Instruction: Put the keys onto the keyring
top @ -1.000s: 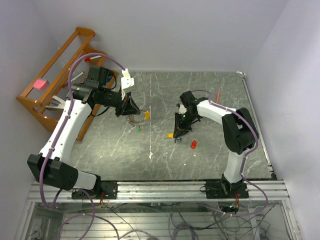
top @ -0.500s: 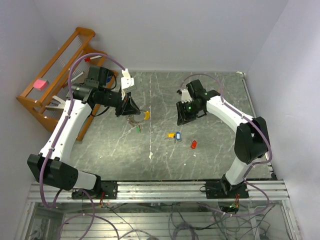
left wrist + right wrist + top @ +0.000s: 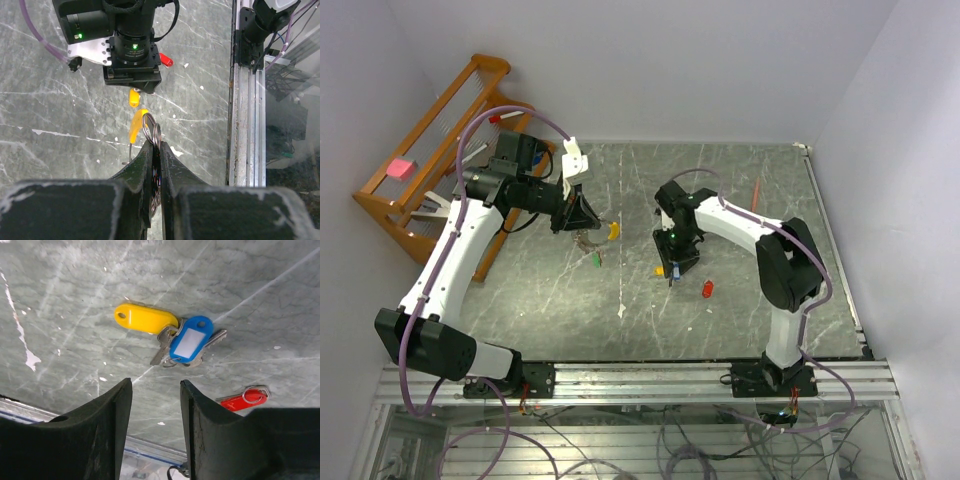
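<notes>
Though its lower half is lost between the pinching fingers (image 3: 137, 172), the keyring (image 3: 151, 129) stands clamped in the left tool (image 3: 156, 146), two silvery loops showing past the tips with a curved yellow piece (image 3: 135, 127) just beyond. Ahead of the right tool (image 3: 152, 405), whose jaws stand partly apart and empty, the keys (image 3: 164, 339) lie on the tabletop (image 3: 75, 280): a yellow tag (image 3: 144, 318) and a blue tag (image 3: 191, 340) touching over metal blades, a red tag (image 3: 239, 401) to the tool's right, partly cut off by its finger.

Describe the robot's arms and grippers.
The left arm and right arm have white shells with black joints; a mauve cable runs along each. The left gripper and right gripper have black wedge-shaped fingers. A green light marks the right wrist.
</notes>
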Robot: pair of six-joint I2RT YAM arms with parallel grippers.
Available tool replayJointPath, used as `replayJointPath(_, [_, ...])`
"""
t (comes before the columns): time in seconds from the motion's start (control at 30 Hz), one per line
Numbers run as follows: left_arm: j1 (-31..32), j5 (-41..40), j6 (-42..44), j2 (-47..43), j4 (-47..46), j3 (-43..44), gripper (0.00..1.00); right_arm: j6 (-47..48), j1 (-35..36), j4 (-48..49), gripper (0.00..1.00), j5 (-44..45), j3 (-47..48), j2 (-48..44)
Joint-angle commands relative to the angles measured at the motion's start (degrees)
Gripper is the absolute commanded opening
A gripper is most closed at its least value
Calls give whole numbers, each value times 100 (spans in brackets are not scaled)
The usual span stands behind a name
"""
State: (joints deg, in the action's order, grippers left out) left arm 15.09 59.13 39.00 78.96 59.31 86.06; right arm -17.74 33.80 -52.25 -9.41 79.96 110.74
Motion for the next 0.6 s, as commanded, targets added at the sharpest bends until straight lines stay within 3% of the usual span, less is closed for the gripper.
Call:
replayJointPath(0.0, [-41, 102, 2, -80, -182, 42, 7, -435, 128, -369, 43, 489, 346, 21])
replayJointPath(0.57, [-46, 75, 4, -100, -169, 55, 7, -507, 163, -189, 36, 652, 186, 465])
